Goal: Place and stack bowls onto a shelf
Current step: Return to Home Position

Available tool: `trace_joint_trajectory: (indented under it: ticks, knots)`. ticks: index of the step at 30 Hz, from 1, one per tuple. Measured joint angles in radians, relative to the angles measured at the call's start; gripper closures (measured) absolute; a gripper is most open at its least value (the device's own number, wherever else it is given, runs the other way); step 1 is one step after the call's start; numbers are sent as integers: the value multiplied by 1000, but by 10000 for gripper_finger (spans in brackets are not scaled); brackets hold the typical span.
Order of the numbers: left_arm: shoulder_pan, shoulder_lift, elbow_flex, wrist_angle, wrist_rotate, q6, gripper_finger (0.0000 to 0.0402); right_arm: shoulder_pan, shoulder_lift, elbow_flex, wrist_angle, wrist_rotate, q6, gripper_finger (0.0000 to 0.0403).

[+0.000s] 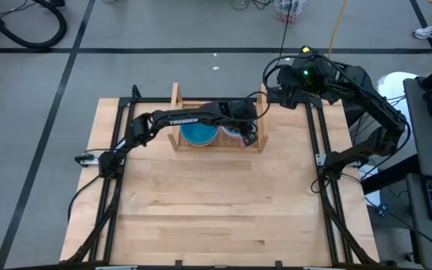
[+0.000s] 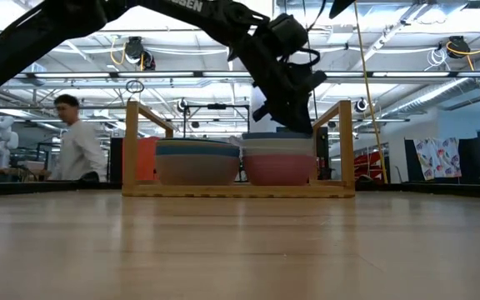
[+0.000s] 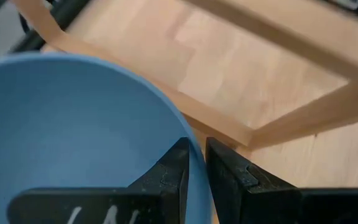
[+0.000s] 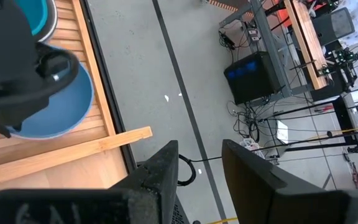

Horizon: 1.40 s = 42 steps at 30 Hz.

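Note:
The light-wood shelf (image 1: 259, 129) stands at the table's far middle and holds two stacks of bowls. The left stack (image 2: 197, 162) has a teal bowl (image 1: 199, 133) on top. The right stack (image 2: 277, 162) has a pink bowl at the bottom and a blue bowl (image 3: 67, 130) on top. My left gripper (image 3: 196, 146) comes down from above and is shut on that blue bowl's rim. My right gripper (image 4: 199, 146) is open and empty beyond the shelf's far right corner (image 1: 280, 88), over the floor. My left gripper holds the blue bowl by its rim (image 3: 188, 132), on the side toward the table's right. One finger (image 3: 173, 171) is inside the bowl and the other (image 3: 229, 174) is outside. The fingers point down from above. The bowl sits level on top of the right stack (image 2: 275, 137).
The shelf's two upright side boards (image 2: 132, 146) (image 2: 345, 146) flank the stacks. Black frame rails (image 1: 317, 142) run along the table's sides. Bare tabletop (image 1: 216, 202) lies in front of the shelf. A person (image 2: 77, 142) stands in the room behind.

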Motion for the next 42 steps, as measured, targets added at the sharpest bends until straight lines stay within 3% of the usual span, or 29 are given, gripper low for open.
trace_joint_trajectory:
  ticks: [11, 31, 42]
  knots:
    - [8, -3, 17, -29, 48, 12, 344, 0, 0, 0, -3, 0, -16, 287]
    - [3, -442, 27, -102, 17, 244, 344, 7, -72, 0, 40, -5, -106, 287]
    - [-15, -671, 27, -197, -164, 310, 344, 25, -196, 0, 71, -6, -100, 287]
